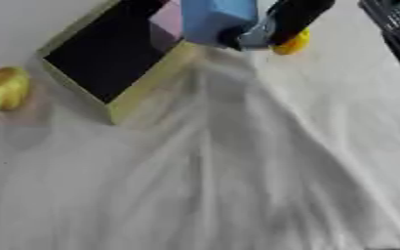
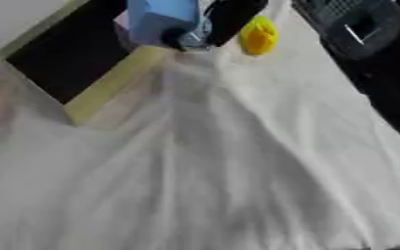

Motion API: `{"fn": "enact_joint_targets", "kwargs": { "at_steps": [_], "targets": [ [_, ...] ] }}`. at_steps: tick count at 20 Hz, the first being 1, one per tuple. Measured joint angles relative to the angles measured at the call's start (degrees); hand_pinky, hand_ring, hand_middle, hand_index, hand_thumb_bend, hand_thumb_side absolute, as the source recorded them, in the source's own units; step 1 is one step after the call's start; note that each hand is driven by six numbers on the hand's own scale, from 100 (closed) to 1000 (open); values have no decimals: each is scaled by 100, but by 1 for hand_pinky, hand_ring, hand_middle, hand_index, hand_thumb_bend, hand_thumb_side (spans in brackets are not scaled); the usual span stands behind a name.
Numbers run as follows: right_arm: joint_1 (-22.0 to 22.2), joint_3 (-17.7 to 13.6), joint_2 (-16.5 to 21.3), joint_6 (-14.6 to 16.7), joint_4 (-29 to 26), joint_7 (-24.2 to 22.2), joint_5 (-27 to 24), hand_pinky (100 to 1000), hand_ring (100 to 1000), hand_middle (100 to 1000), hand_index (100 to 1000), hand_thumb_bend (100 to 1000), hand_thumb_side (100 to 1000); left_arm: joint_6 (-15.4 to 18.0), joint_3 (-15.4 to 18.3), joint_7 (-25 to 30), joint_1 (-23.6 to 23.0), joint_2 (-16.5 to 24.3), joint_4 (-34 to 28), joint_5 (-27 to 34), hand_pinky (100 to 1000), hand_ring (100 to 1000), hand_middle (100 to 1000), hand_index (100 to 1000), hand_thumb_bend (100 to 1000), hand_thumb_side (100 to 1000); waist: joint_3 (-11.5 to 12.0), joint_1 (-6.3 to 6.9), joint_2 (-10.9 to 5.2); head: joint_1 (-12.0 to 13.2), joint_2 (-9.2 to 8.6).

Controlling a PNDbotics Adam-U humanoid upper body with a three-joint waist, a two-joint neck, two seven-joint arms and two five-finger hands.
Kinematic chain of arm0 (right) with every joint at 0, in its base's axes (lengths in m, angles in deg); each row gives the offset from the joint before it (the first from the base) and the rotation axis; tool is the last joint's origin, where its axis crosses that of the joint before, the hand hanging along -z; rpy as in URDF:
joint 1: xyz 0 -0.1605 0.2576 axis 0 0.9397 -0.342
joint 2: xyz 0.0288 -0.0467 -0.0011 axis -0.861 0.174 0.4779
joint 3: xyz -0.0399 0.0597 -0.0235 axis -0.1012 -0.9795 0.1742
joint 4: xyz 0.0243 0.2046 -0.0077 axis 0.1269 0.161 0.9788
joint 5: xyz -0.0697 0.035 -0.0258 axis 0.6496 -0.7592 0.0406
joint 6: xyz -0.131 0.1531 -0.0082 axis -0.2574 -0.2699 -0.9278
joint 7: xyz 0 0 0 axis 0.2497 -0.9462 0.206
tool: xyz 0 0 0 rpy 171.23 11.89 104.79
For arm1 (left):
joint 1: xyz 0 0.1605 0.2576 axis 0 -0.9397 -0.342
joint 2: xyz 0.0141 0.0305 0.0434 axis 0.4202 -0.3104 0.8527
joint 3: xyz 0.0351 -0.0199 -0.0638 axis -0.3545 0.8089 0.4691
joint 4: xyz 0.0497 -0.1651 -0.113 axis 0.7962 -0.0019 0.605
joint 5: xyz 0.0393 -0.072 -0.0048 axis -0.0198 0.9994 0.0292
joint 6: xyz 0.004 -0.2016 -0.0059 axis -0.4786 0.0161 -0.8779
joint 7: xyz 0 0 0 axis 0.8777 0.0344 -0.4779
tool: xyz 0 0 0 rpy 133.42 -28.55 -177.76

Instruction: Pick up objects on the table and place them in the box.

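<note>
A box (image 1: 144, 85) with a pale yellow-green rim and a dark inside lies askew at the upper left. A pink block (image 1: 164, 23) shows inside it near the far corner. My right hand (image 1: 237, 38) comes in from the top on a black arm, with its fingers curled round a blue block (image 1: 216, 17). It holds that block just above the box's right rim. A small yellow object (image 2: 259, 35) lies on the cloth right beside the arm. A second yellow, rounded object (image 1: 3, 88) sits at the left edge. My left hand shows at the upper right.
My black left arm reaches in at the upper right. A wrinkled white cloth (image 1: 237, 171) covers the table from the box down to the near edge.
</note>
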Motion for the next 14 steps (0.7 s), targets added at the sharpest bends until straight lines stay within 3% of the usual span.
{"fn": "enact_joint_targets", "kwargs": {
  "at_steps": [14],
  "targets": [
    [-483, -19, -933, 708, 1205, 282, 654, 864, 781, 603, 704, 100, 227, 139, -127, 185, 375, -50, 0, 53, 652, 673, 650, 789, 100, 618, 692, -275, 182, -631, -103]
  ]
}}
